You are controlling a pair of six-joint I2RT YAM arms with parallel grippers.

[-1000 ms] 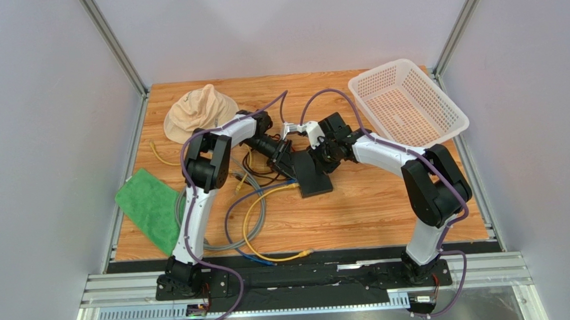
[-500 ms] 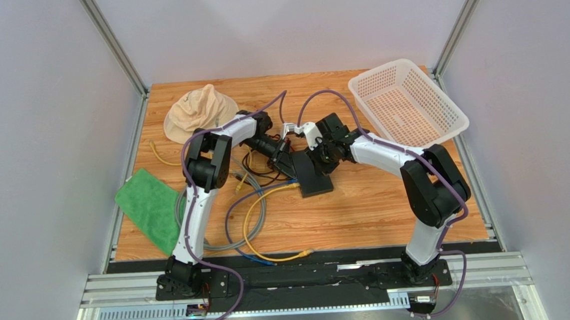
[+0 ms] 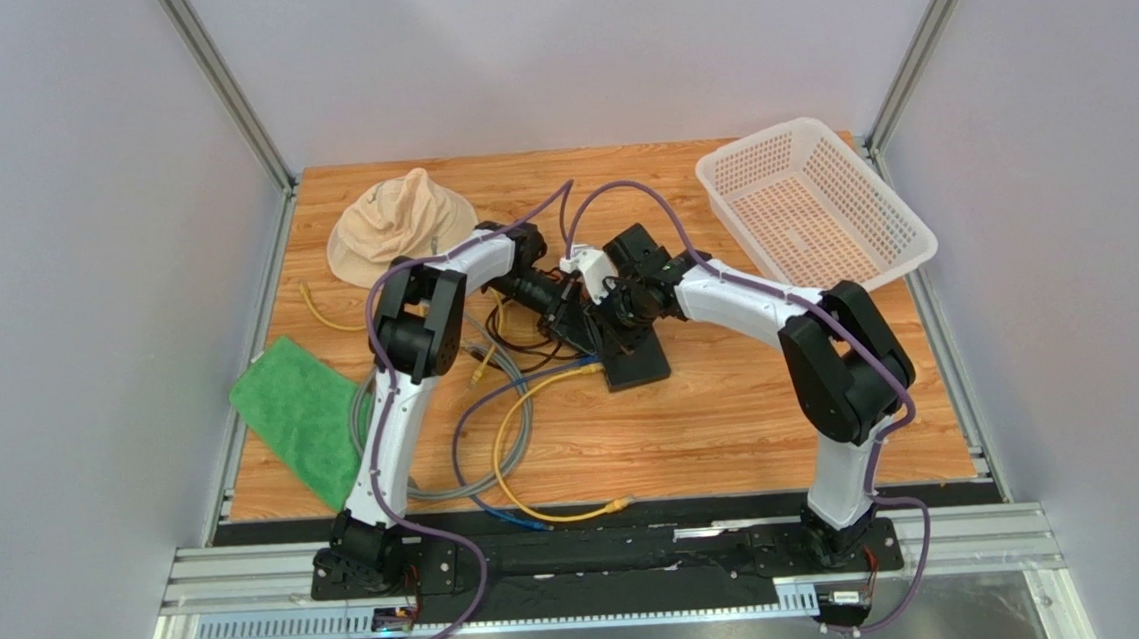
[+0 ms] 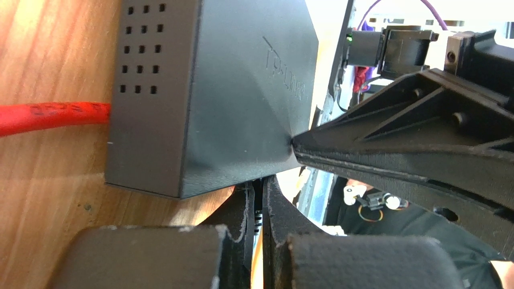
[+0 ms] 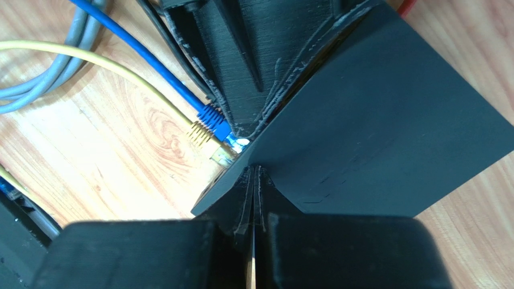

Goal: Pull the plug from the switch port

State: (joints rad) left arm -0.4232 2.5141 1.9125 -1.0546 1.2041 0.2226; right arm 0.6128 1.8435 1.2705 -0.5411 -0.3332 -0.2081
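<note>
The switch (image 3: pixel 636 357) is a flat black box on the wood; it fills the left wrist view (image 4: pixel 211 90) and the right wrist view (image 5: pixel 374 120). A blue plug (image 5: pixel 215 122) and a yellow plug (image 5: pixel 202 133) sit in its ports, and a red cable (image 4: pixel 54 114) leaves its other end. My left gripper (image 3: pixel 579 316) (image 4: pixel 259 183) has its jaws nearly together at the switch's edge; from the right wrist its fingers (image 5: pixel 241 66) close at the blue plug's head. My right gripper (image 3: pixel 609 317) (image 5: pixel 254 171) is shut, its tips on the switch's top face.
Grey (image 3: pixel 437 487), yellow (image 3: pixel 520 496) and blue cables loop over the wood in front of the left arm. A white basket (image 3: pixel 887 245) stands at the back right. A beige hat (image 3: pixel 396 219) lies at the back left, and a green cloth (image 3: pixel 296 414) at the left edge.
My right arm has swung left and brought its shut gripper onto the switch beside my left gripper. The left arm has stayed in place.
</note>
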